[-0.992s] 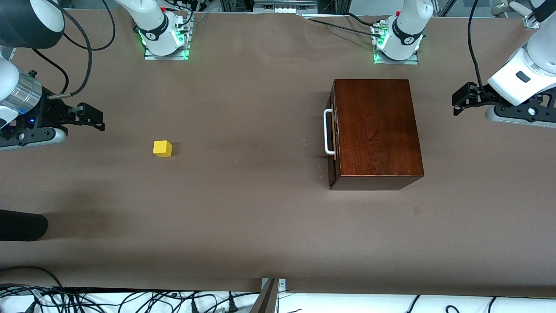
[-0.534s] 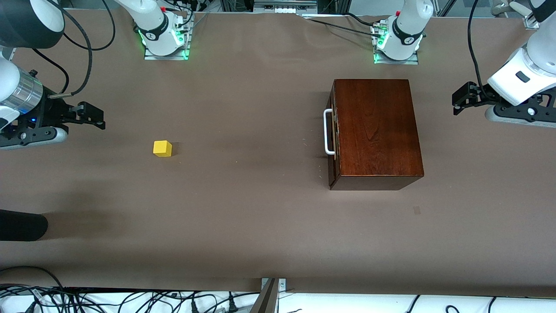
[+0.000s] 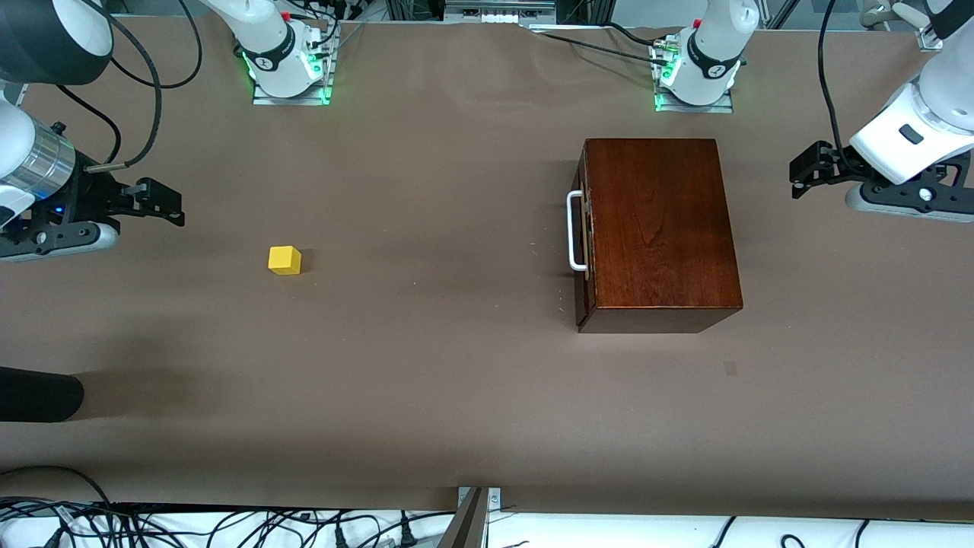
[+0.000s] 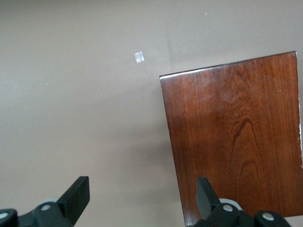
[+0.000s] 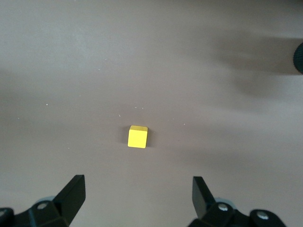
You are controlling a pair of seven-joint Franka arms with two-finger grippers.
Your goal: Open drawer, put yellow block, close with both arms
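The mahogany box (image 3: pixel 658 228) stands toward the left arm's end of the table, its drawer shut, the white bar handle (image 3: pixel 574 230) facing the right arm's end. The box top also shows in the left wrist view (image 4: pixel 236 137). The yellow block (image 3: pixel 284 259) lies on the brown table toward the right arm's end and shows in the right wrist view (image 5: pixel 137 136). My left gripper (image 3: pixel 806 169) hangs open and empty beside the box, at the table's end. My right gripper (image 3: pixel 156 203) hangs open and empty over the table near the block, at the table's other end.
A small pale tape mark (image 3: pixel 730 368) lies on the table nearer the front camera than the box; it shows in the left wrist view (image 4: pixel 138 57). A black rounded object (image 3: pixel 38 394) juts in at the right arm's end. Cables (image 3: pixel 228 525) run along the near edge.
My left gripper has shifted slightly toward the arms' bases. My right gripper has barely moved. The block and box have not moved.
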